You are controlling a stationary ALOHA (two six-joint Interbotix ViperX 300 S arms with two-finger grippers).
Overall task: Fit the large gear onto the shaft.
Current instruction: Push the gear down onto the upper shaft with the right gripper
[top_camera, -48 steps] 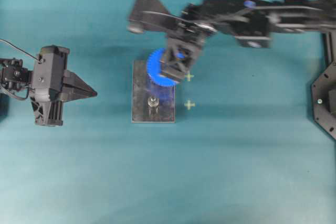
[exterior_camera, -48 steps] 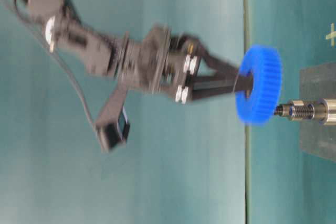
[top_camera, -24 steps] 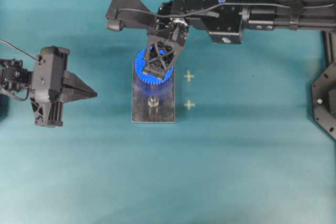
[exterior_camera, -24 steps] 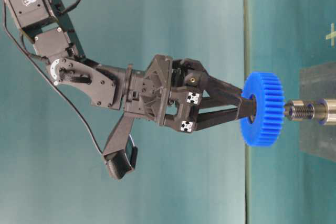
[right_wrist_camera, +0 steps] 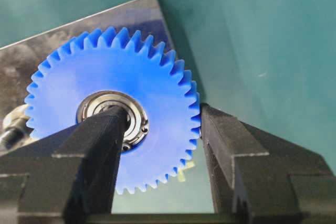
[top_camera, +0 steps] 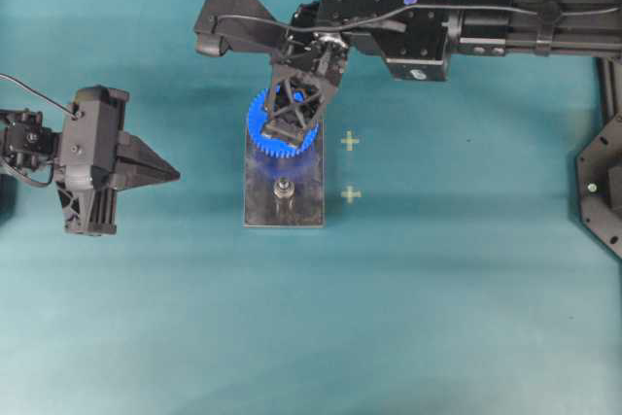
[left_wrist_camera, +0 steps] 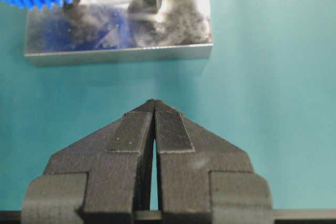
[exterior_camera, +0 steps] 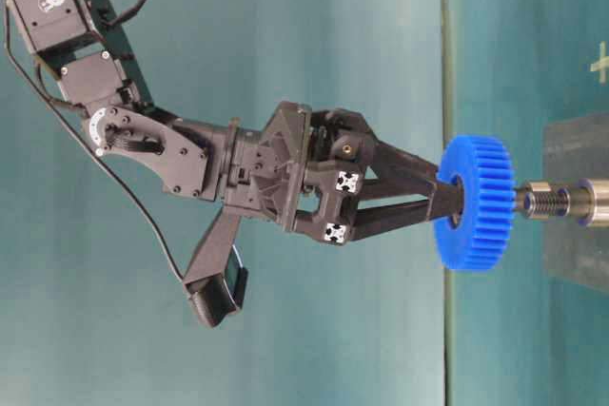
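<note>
The teal counter (top_camera: 466,318) carries a dark grey metal plate (top_camera: 303,209) near its middle, with two small cross marks (top_camera: 350,142) just to the right of the plate. The right arm (top_camera: 486,26) reaches in from the right edge of the overhead view, and its right gripper (top_camera: 290,121) points down over the far end of the plate. Its fingers (right_wrist_camera: 100,150) stand partly open and grip the large gear (right_wrist_camera: 113,106): one finger sits in the silver hub (right_wrist_camera: 113,119) at the centre, the other presses on the toothed rim. In the table-level view the gear (exterior_camera: 476,202) is held square to the shaft (exterior_camera: 557,203), with the threaded tip of the shaft just beside the gear face; whether the two touch cannot be told. A second peg (top_camera: 283,188) stands uncovered on the near half of the plate. The left gripper (left_wrist_camera: 154,109) hangs above the bare counter, well apart from the plate, with its fingers (left_wrist_camera: 131,132) closed together and holding nothing
</note>
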